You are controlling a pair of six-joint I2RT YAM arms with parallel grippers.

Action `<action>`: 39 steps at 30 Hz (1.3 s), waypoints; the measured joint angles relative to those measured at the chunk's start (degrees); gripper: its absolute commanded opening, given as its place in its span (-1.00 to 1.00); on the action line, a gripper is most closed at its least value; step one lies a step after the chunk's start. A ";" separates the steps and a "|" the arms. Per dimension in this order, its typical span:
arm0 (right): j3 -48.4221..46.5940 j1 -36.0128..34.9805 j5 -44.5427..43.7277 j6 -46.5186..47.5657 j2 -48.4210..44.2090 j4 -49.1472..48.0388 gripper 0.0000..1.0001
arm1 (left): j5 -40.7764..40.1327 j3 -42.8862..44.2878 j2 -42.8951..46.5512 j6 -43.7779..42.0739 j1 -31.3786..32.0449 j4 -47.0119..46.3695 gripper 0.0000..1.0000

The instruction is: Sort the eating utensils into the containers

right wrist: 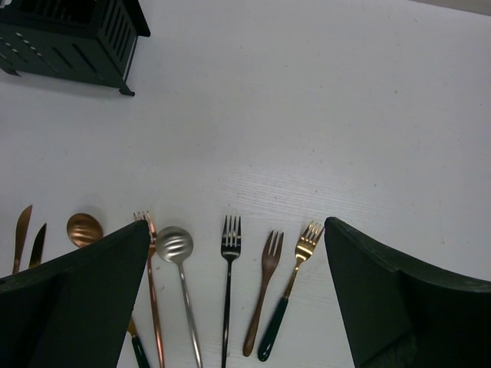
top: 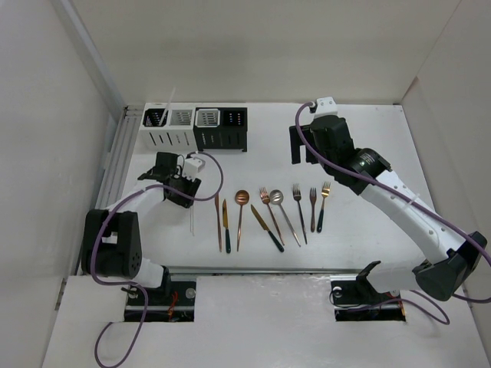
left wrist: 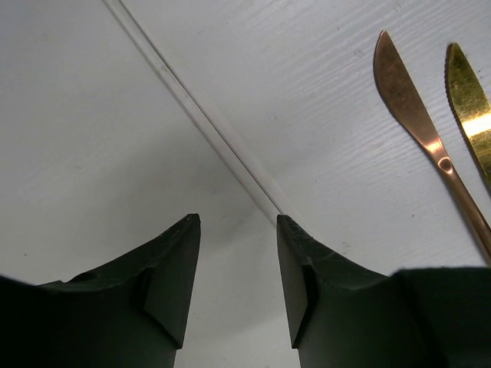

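Your left gripper (left wrist: 238, 218) stands partly open and holds nothing, low over the left of the table (top: 368, 130), with a pale chopstick (left wrist: 203, 123) lying flat and running up to its right finger. Your right gripper (right wrist: 236, 226) hangs wide open and empty, just far of the row of utensils (top: 276, 197). That row lies near of the containers (top: 176, 139).
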State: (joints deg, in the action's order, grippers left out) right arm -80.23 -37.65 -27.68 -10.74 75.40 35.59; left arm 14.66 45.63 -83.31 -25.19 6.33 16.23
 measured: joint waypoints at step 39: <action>0.00 0.00 -2.40 0.42 -0.07 0.96 1.00 | -7.98 0.50 -4.90 1.09 2.19 -3.63 -0.53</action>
State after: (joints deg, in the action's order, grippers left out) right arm -80.23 -37.65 -30.09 -10.33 75.33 36.56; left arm 6.68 46.13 -88.20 -24.10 8.51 12.60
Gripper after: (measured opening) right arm 0.999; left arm 0.340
